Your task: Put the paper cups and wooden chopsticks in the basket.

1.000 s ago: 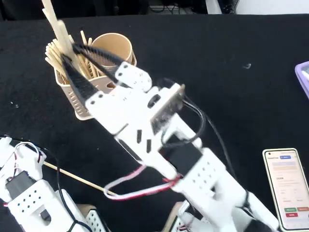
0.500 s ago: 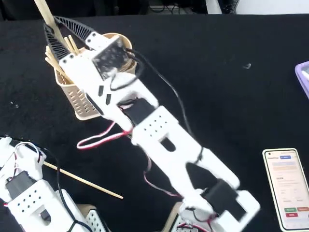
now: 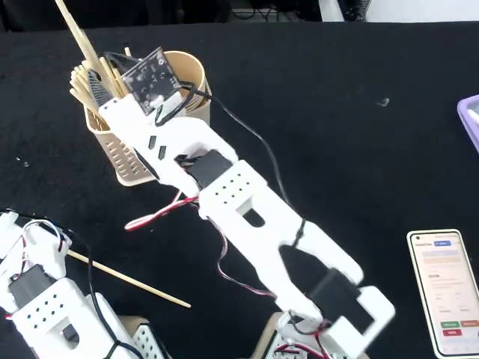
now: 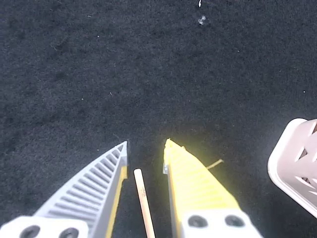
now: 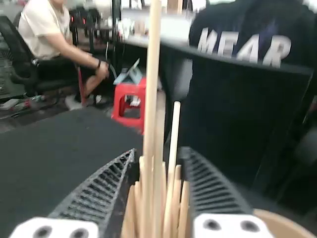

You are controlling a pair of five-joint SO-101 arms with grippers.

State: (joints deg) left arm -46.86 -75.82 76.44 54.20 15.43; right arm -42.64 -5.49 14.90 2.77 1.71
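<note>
A pale slatted basket [image 3: 123, 161] at the table's far left holds a paper cup [image 3: 185, 71] and several wooden chopsticks [image 3: 84, 81]. My right gripper [image 3: 101, 76] hangs over the basket. Its fingers are open [image 5: 157, 150] on either side of the bundle. One tall chopstick [image 5: 151, 74] stands between them, well above the others [image 3: 75, 31]. Another chopstick [image 3: 127, 278] lies on the black cloth near my left arm [image 3: 41, 299]. My left gripper [image 4: 145, 144] is open low over the cloth, with that chopstick's end [image 4: 142, 206] between its fingers, touching neither.
A phone [image 3: 445, 288] lies at the right front and a purple object [image 3: 470, 120] sits at the right edge. The basket's corner [image 4: 294, 163] is close beside my left gripper. The right arm's long white links [image 3: 254, 224] span the middle of the table.
My right arm swung toward the basket and came down over it with the tall chopstick, which now stands among the others. The left arm and the lying chopstick stayed put.
</note>
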